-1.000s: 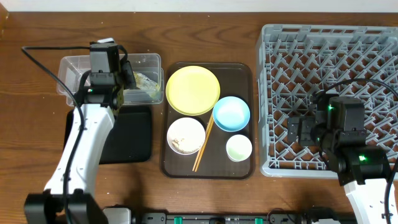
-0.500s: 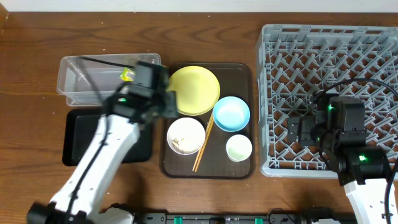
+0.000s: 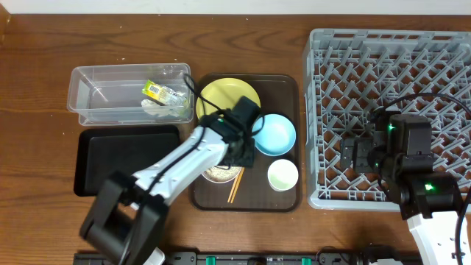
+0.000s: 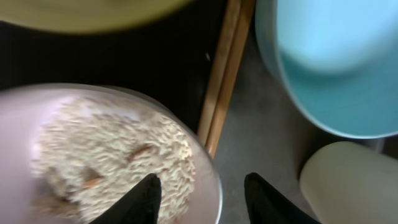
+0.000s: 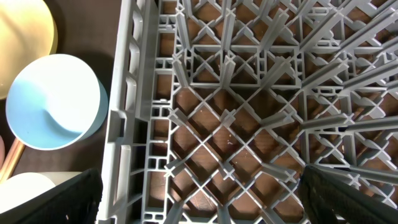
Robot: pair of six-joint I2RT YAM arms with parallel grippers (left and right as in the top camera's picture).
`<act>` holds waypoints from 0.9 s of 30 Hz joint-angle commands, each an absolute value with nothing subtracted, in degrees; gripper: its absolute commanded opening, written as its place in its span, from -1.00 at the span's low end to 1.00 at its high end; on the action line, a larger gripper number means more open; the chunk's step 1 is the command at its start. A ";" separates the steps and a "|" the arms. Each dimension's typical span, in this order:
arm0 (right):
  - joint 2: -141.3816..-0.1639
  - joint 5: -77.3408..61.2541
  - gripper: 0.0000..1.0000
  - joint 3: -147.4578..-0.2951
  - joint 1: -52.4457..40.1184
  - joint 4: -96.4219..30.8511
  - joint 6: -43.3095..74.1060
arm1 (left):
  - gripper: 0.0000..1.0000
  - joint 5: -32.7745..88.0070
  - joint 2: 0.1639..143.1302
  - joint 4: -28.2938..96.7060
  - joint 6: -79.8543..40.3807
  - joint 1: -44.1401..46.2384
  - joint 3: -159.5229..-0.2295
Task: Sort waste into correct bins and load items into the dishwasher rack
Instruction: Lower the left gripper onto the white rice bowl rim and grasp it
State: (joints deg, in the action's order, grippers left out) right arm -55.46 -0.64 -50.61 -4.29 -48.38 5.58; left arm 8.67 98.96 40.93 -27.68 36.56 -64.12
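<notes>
Closing on the rim of the white bowl (image 4: pixel 28 118) looks the step in hand: the left gripper (image 4: pixel 208 199), fingers spread astride it, should miss the chopsticks (image 4: pixel 224 81) and lift level to keep the rice (image 4: pixel 106 155) in. Its arm slants to the middle of the bench (image 3: pixel 44 51), towards the near edge; the right gripper (image 5: pixel 205 199) hangs spread over the dishwasher rack (image 5: pixel 249 93), right edge

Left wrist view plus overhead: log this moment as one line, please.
left pincer: open, straddling white rice bowl rim | right pincer: open, empty, over dishwasher rack | wrapper: in clear tub
</notes>
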 commanded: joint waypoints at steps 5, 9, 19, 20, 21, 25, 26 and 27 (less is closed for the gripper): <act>-55.42 -0.89 0.99 -51.75 -3.55 -48.47 5.08 | -0.31 8.34 102.85 41.04 -29.06 38.24 -64.62; -55.42 -0.89 0.98 -51.75 -3.55 -48.47 5.08 | -0.57 7.66 103.09 40.86 -29.06 38.24 -64.62; -55.42 -0.89 0.98 -51.75 -3.55 -48.53 5.08 | -0.87 7.27 103.09 41.17 -29.06 38.61 -64.62; -55.42 -0.89 0.98 -51.75 -3.55 -48.60 5.08 | -0.88 7.27 103.09 41.15 -29.06 38.61 -64.62; -55.40 -0.89 0.99 -51.75 -3.55 -48.64 5.08 | -0.88 7.25 103.09 41.15 -29.08 38.61 -64.62; -55.40 -0.89 0.99 -51.75 -3.55 -48.69 5.08 | -0.88 6.61 103.09 41.30 -29.10 38.61 -64.62; -55.40 -0.89 0.98 -51.75 -3.55 -48.69 5.08 | -0.88 6.55 103.09 41.32 -29.10 38.61 -64.62; -55.40 -0.89 0.99 -51.75 -3.55 -48.69 5.08 | -0.88 6.39 103.09 41.34 -29.32 38.61 -64.62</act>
State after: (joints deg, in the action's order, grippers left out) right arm -55.44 -0.64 -50.61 -4.29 -48.60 5.61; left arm 6.66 102.37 41.19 -28.75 38.52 -64.40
